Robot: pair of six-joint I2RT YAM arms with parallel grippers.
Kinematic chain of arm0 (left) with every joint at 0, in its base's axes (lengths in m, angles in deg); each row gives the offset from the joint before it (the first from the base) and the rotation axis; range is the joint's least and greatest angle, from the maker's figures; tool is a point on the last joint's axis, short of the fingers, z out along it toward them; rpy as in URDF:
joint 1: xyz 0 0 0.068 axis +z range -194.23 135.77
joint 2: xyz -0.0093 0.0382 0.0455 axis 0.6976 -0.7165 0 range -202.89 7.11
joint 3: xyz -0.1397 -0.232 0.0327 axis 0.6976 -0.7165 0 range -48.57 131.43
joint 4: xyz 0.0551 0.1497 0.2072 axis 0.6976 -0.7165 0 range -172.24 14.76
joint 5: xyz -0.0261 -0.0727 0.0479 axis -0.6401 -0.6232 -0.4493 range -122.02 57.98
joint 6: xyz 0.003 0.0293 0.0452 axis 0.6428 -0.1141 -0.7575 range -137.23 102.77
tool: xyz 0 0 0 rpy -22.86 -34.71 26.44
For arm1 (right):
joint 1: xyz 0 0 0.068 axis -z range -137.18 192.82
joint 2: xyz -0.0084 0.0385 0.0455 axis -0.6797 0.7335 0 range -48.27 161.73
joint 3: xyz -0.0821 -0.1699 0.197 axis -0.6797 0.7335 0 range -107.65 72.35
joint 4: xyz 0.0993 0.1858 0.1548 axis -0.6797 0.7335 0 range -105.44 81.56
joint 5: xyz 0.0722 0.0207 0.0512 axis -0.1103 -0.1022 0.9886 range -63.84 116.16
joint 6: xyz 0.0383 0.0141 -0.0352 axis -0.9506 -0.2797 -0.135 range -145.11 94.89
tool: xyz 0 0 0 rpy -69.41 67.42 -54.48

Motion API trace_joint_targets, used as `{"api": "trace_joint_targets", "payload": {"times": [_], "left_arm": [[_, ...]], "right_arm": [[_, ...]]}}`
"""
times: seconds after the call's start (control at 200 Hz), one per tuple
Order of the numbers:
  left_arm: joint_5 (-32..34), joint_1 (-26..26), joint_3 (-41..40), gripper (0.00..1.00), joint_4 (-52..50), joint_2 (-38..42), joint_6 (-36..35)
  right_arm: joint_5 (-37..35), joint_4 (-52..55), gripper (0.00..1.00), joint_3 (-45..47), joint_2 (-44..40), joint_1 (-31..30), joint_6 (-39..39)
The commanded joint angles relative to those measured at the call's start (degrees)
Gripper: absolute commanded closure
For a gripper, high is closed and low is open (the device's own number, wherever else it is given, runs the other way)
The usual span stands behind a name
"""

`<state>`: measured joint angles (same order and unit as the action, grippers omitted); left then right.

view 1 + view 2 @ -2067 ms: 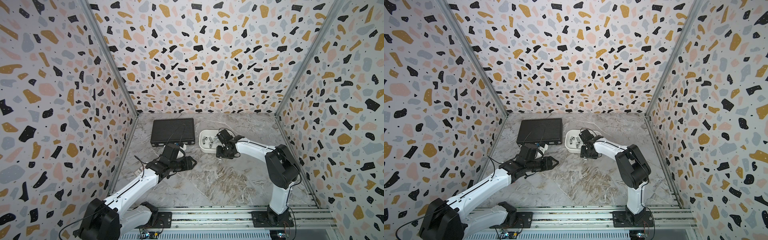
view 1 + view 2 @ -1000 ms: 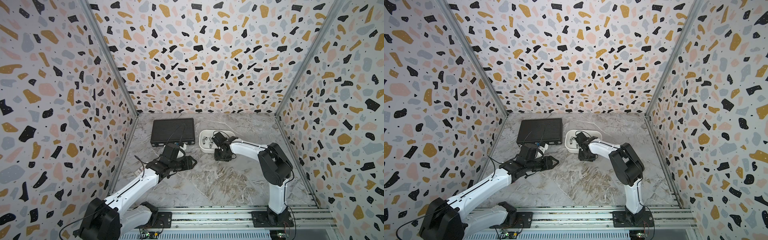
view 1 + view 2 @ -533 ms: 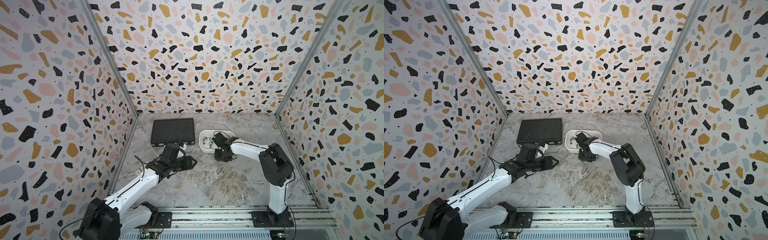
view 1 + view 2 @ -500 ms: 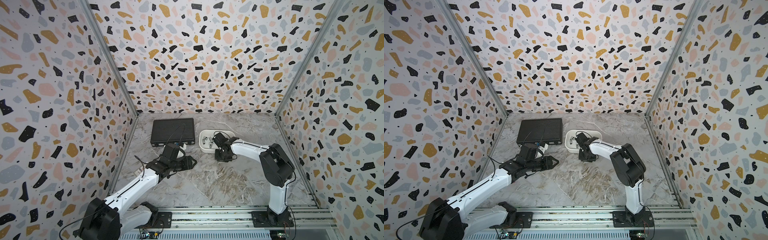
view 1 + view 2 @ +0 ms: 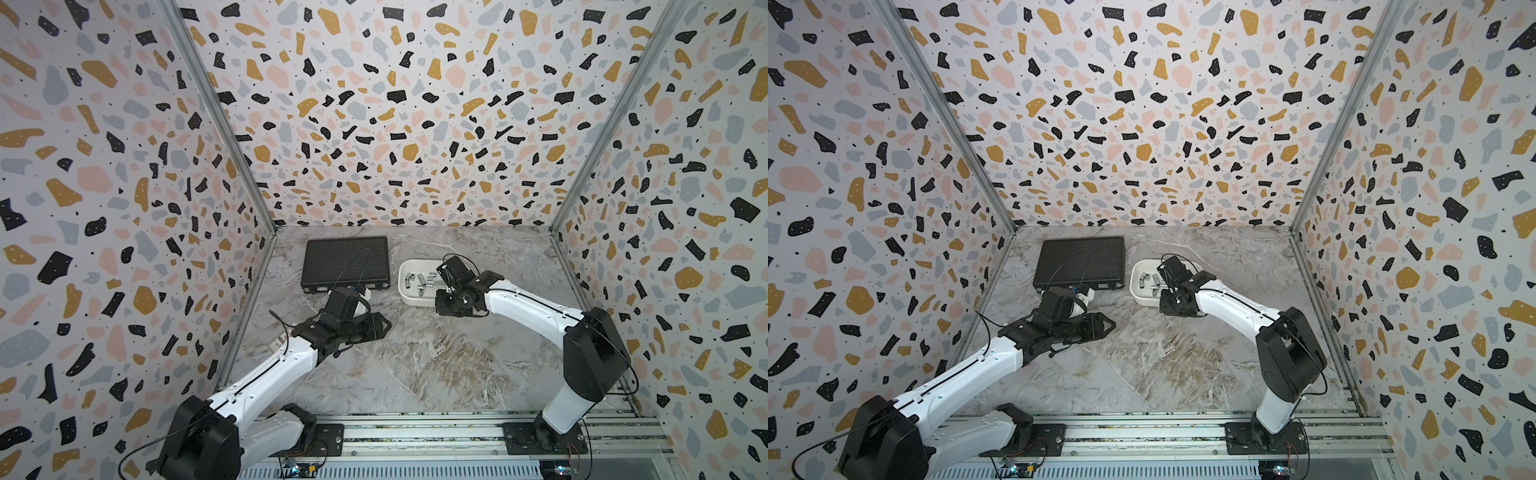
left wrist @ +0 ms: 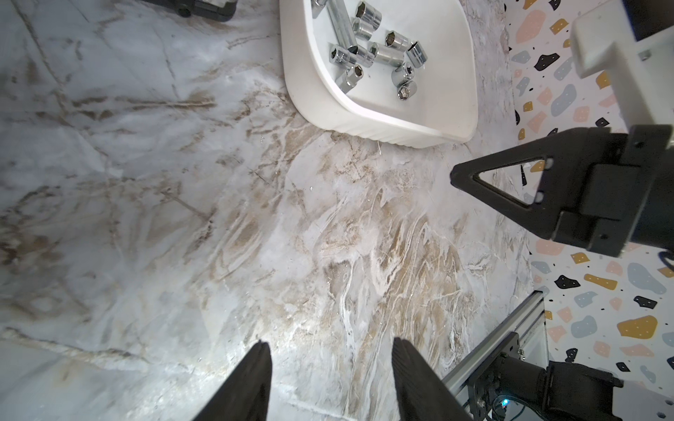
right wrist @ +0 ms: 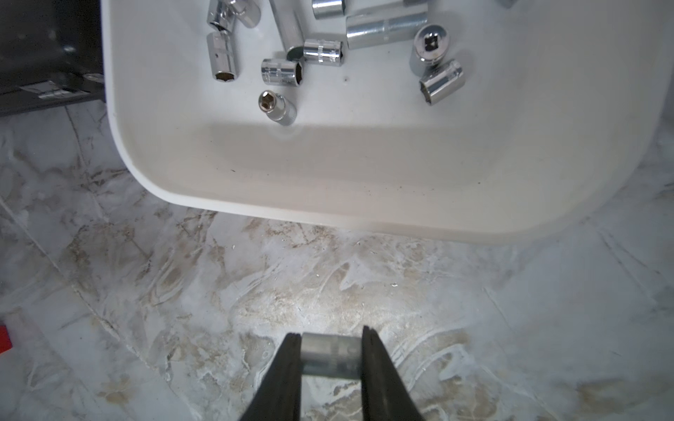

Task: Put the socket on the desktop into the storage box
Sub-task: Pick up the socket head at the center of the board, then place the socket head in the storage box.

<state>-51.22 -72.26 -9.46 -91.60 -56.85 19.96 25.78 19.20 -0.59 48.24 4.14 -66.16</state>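
My right gripper [image 7: 331, 342] is shut on a small chrome socket [image 7: 330, 355], which lies crosswise between its fingertips, low over the marble desktop [image 7: 219, 291]. It is a short way in front of the near wall of the white storage box [image 7: 364, 197]. In both top views the right gripper [image 5: 444, 311] [image 5: 1168, 309] points down beside the storage box [image 5: 405, 291] [image 5: 1136, 293]. Several chrome sockets [image 7: 282, 71] [image 6: 386, 47] lie inside the box. My left gripper [image 6: 329, 342] [image 5: 385, 326] [image 5: 1111, 324] hangs open and empty over bare desktop to the left.
A black ribbed case [image 5: 345, 259] [image 5: 1079, 259] lies closed at the back left, close to the storage box. Patterned walls enclose three sides. A metal rail [image 5: 415, 432] carrying both arm bases runs along the front edge.
My right gripper closed on the socket and lifted it off the desktop. The left arm has not moved.
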Motion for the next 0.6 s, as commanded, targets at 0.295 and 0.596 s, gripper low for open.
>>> {"api": "trace_joint_targets", "payload": {"times": [0.295, 0.596], "left_arm": [[2.9, 0.3, 3.5, 0.43, -3.4, 0.8, -1.3], [2.8, 1.8, 4.0, 0.43, -4.1, 0.8, -1.8]], "right_arm": [[1.7, 3.2, 0.80, -10.9, 2.2, 4.6, 3.5], [2.4, 4.6, 0.80, -20.9, 11.8, 8.1, 4.2]]}}
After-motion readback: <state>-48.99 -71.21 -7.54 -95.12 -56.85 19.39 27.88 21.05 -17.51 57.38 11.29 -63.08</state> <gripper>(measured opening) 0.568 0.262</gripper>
